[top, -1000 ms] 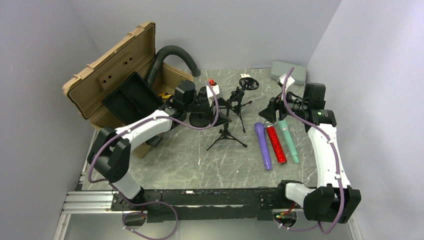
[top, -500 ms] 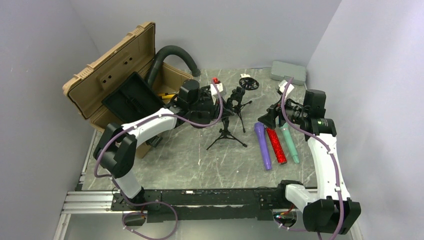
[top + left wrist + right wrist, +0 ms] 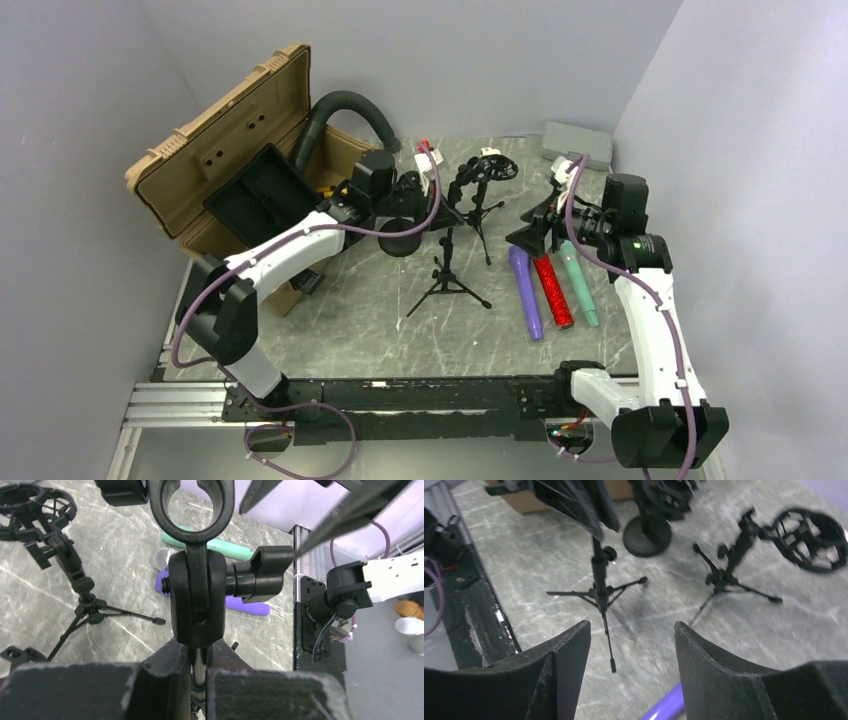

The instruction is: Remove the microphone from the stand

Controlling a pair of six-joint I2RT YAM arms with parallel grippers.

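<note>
1. Stand (image 3: 446, 270): a black tripod stand at the centre of the desk (image 3: 350, 320). Whether its feet touch the desk cannot be told. Its clip (image 3: 192, 535) is a ring, split at the top, and the desk surface shows through it. Below the clip sit the pivot block (image 3: 195, 600) and a wing knob (image 3: 260, 572).

2. Left gripper (image 3: 175, 672): it reaches the stand from the 9 o'clock side. The jaws are clamped on the stand's thin shaft, just below the pivot block.

3. Microphones: all three lie flat on the desk, at 3 o'clock from the stand and apart from it. They run side by side, roughly along the 12-to-6 line. Order outward from the stand: purple microphone (image 3: 525, 290), red microphone (image 3: 552, 290), green microphone (image 3: 578, 285). The purple and red bodies lie just beside each other.

4. Right gripper (image 3: 631, 630): it hangs over the 12 o'clock end of the purple microphone. The jaws are apart, with only desk, a leg of the stand and a strip of the purple body showing between them.

5. Other items:
- Second tripod (image 3: 478, 205), carrying a shock mount (image 3: 497, 165), at 1 o'clock from the stand.
- Round black base (image 3: 403, 240), at 10 o'clock from the stand.
- Tan case (image 3: 215, 130), lid raised, at the desk's 10 o'clock corner, with a black hose (image 3: 345, 105) arching beside it.
- Grey box (image 3: 578, 143), at the desk's 1 o'clock corner.
</note>
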